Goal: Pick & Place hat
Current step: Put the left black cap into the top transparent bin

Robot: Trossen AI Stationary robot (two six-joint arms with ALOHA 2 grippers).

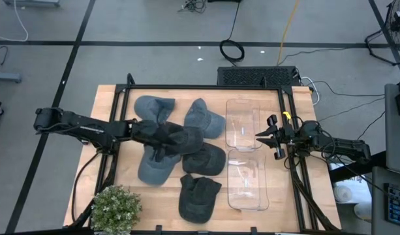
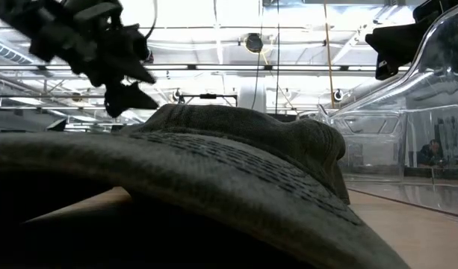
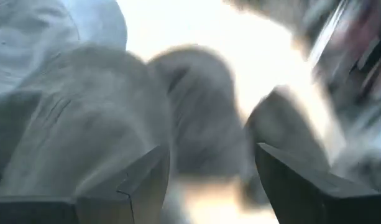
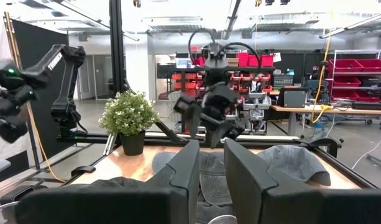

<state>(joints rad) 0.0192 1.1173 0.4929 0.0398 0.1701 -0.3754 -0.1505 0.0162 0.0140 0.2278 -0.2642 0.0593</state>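
Several grey and dark baseball caps lie in a loose pile on the wooden table [image 1: 108,176]; among them are a blue-grey one [image 1: 154,108], a dark one [image 1: 203,158] and another dark one [image 1: 198,196] near the table's near edge. My left gripper [image 1: 162,140] [image 3: 212,168] hovers open just above the middle of the pile, over a dark hat [image 1: 183,138], fingers apart with hats [image 3: 196,118] ahead. In the low view it [image 2: 131,86] hangs above the closest hat [image 2: 236,149]. My right gripper [image 1: 268,138] [image 4: 212,149] waits at the table's right side, fingers a narrow gap apart.
Two clear plastic bins stand right of the hats, one farther [image 1: 242,124] and one nearer [image 1: 246,186]; the right gripper is beside them. A potted plant [image 1: 115,209] sits at the near left corner. Black frame rails [image 1: 186,87] border the table.
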